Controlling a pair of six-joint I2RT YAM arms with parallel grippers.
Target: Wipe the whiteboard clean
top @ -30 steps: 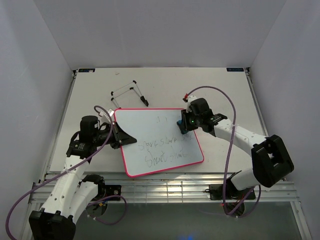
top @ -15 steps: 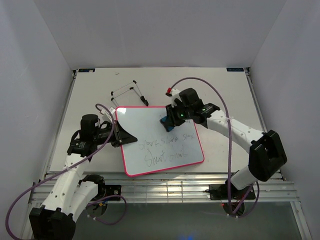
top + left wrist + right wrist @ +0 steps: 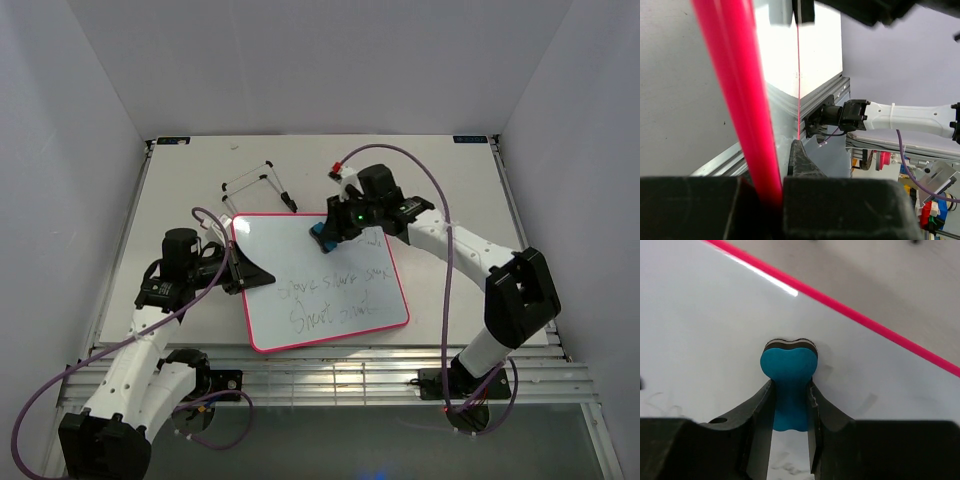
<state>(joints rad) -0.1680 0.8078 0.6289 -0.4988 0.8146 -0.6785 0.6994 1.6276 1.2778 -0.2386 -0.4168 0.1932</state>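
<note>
We hold the blue eraser [image 3: 789,385] clamped between the fingers of our right gripper [image 3: 789,440], its felt face pressed against the whiteboard [image 3: 300,265] in the upper middle of the top view. Over the last second this gripper has swept leftward across the board's upper band, from near the right frame edge to a spot just right of the top centre, and the faint marks that sat up there now look gone. Our left gripper [image 3: 780,200] is closed on the board's pink-red frame at its left edge, in the left centre of the top view, pinning it to the table [image 3: 460,180]. Two lines of dark handwriting [image 3: 335,295] are unwiped across the lower half, so we judge the job only partly done. A folded wire stand [image 3: 258,190] lies just above the board.
</note>
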